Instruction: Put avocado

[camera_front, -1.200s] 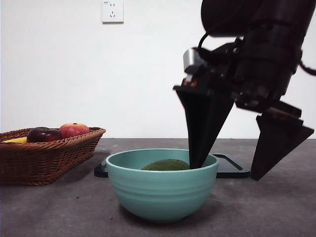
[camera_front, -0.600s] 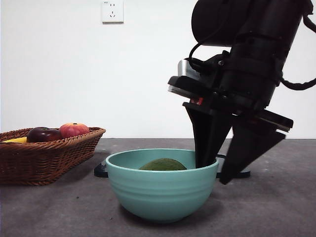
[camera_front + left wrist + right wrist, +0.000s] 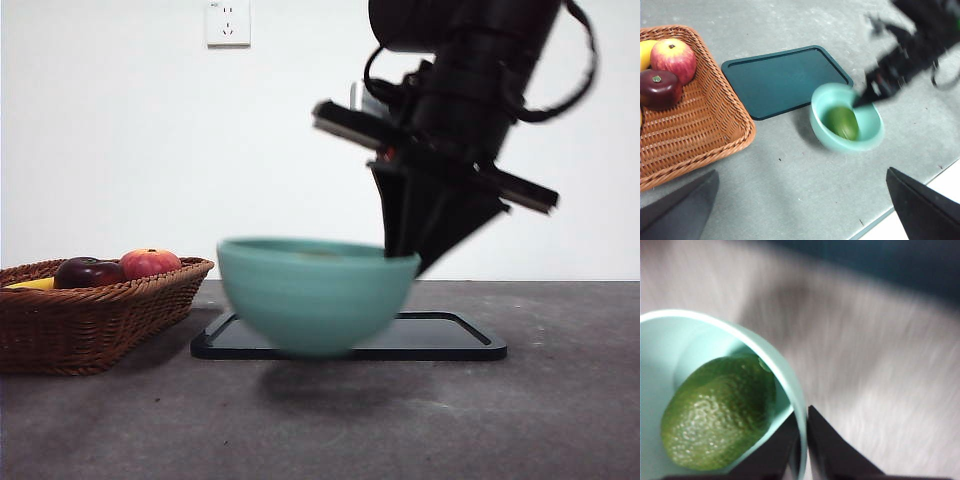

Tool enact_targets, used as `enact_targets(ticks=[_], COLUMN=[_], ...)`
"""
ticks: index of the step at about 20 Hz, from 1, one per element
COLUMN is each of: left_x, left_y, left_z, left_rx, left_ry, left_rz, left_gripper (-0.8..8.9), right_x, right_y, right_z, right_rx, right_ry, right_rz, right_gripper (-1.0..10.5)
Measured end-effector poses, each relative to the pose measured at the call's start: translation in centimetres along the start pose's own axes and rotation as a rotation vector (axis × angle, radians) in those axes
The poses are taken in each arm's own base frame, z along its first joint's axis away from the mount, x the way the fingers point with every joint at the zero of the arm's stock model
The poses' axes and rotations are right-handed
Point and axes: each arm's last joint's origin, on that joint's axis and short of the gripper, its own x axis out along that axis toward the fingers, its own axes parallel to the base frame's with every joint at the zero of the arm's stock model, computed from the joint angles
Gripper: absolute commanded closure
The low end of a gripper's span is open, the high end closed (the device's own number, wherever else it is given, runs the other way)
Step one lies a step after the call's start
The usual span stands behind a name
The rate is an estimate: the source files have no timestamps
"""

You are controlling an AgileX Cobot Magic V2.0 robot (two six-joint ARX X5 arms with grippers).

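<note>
The avocado, dull green with rough skin, lies inside a teal bowl. My right gripper is shut on the bowl's rim and holds the bowl in the air above the table, in front of a dark tray. The left wrist view shows the bowl with the avocado in it and the right arm above it. In the front view the bowl's wall hides the avocado. My left gripper is open and empty, high above the table.
A wicker basket at the left holds a dark maroon fruit, a red-orange fruit and something yellow. The dark tray lies flat behind the bowl, to the right of the basket.
My right gripper closed on the bowl's rim and lifted the bowl off the table with the avocado inside. The lifted bowl is blurred with motion.
</note>
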Motion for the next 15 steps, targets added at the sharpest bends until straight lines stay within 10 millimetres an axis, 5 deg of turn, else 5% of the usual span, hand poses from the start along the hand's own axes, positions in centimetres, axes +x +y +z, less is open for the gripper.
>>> enact_targets(ticks=[4, 9, 15], left_x=[0.0, 0.0, 0.0], left_y=[0.0, 0.0, 0.0], left_z=[0.0, 0.0, 0.0], left_rx=[0.0, 0.0, 0.0], left_ry=[0.0, 0.0, 0.0], left_rz=[0.0, 0.0, 0.0], left_gripper=[2.21, 2.21, 2.21], right_x=[-0.5, 1.5, 3.4], right_y=[-0.7, -2.7, -4.2], right_z=[4.9, 11.5, 13.2], right_rx=[0.069, 0.138, 0.168], right_ry=[-0.026, -0.044, -0.05], right_rz=[-0.049, -0.093, -0.151], right_gripper=[9.4, 9.4, 9.4])
